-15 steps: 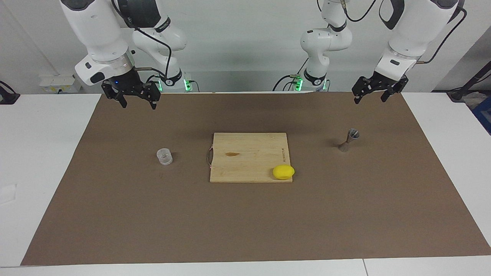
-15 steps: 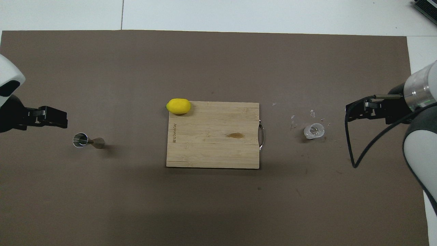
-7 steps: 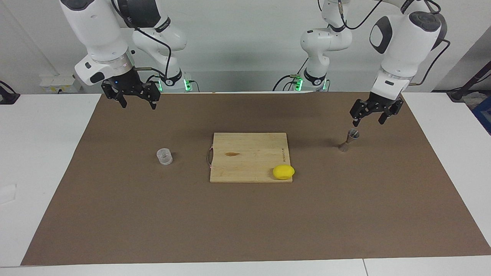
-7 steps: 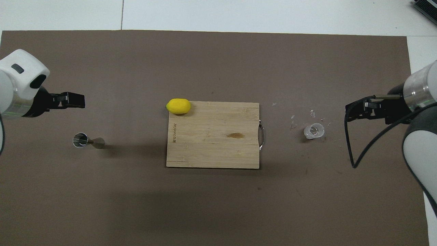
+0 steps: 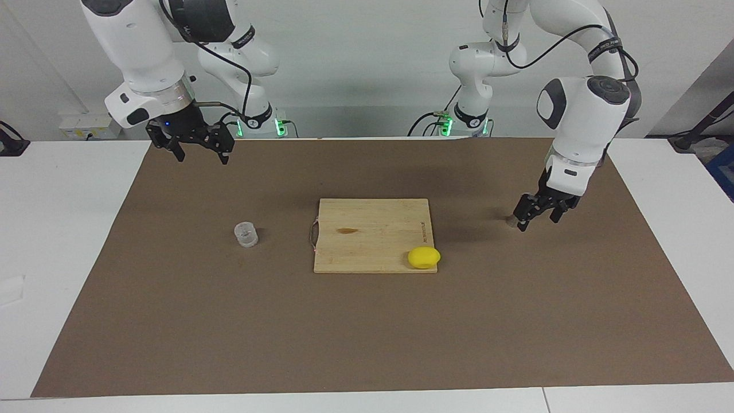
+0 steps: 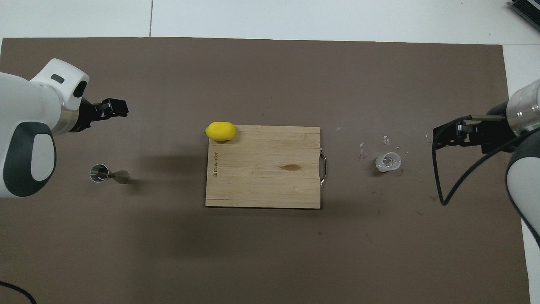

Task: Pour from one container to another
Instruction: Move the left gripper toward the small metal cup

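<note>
In the facing view, the left gripper (image 5: 537,214) has come down from near the robots' edge of the brown mat (image 5: 367,332) to hang low in front of the metal jigger (image 5: 509,219), hiding all but the jigger's foot; its fingers stand apart with nothing between them, and whether they touch the jigger cannot be told from here. The right gripper (image 5: 191,143) has shifted only slightly and waits, released and empty, over the mat's edge nearest the robots, well apart from the clear plastic cup (image 5: 246,234). That cup stands upright on the mat toward the right arm's end of the table, beside the handle end of the cutting board (image 5: 367,229); what it holds, if anything, cannot be made out. A lemon (image 5: 424,257) rests on the board's corner farther from the robots. In the overhead view, the left gripper (image 6: 113,113) has travelled forward and now appears farther along the mat than the jigger (image 6: 107,174), which stands in plain sight with its open mouth showing a shiny, seemingly bare interior. The right gripper (image 6: 447,136) has drawn a little away from the cup (image 6: 388,162), whose contents stay unclear; pale specks dot the mat (image 6: 270,253) around it. The lemon (image 6: 220,131) and board (image 6: 265,181) lie unchanged.
</note>
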`<state>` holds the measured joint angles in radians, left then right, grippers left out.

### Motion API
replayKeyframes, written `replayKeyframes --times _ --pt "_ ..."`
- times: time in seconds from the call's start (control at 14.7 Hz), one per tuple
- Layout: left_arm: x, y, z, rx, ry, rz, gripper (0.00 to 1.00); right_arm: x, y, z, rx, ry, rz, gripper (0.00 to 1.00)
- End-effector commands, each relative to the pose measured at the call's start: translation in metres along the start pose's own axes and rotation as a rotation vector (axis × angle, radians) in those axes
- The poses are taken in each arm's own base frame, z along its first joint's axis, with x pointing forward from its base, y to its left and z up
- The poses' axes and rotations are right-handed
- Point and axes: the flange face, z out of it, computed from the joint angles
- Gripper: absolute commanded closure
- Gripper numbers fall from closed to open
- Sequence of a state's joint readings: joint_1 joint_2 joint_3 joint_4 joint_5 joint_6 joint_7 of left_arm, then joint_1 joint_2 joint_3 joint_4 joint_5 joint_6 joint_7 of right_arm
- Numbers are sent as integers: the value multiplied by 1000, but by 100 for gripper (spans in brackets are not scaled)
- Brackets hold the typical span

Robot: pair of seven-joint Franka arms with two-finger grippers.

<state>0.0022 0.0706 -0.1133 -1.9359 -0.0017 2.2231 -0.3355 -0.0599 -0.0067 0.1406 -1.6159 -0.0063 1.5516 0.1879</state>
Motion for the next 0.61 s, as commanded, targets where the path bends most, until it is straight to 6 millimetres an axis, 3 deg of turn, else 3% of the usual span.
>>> replayKeyframes --times 0.0,0.27,0.48,0.55 --pt "-12 0 1 -13 11 -31 0 -5 -3 -5 17 -2 -20 0" --pt "-19 1 5 -2 -23 -34 0 -5 -8 -5 15 3 -32 0" --pt "-51 18 5 58 -197 1 0 -6 -9 -5 15 3 -35 0" --pt "-44 16 4 36 -169 -23 0 -6 -9 -5 15 3 -34 0"
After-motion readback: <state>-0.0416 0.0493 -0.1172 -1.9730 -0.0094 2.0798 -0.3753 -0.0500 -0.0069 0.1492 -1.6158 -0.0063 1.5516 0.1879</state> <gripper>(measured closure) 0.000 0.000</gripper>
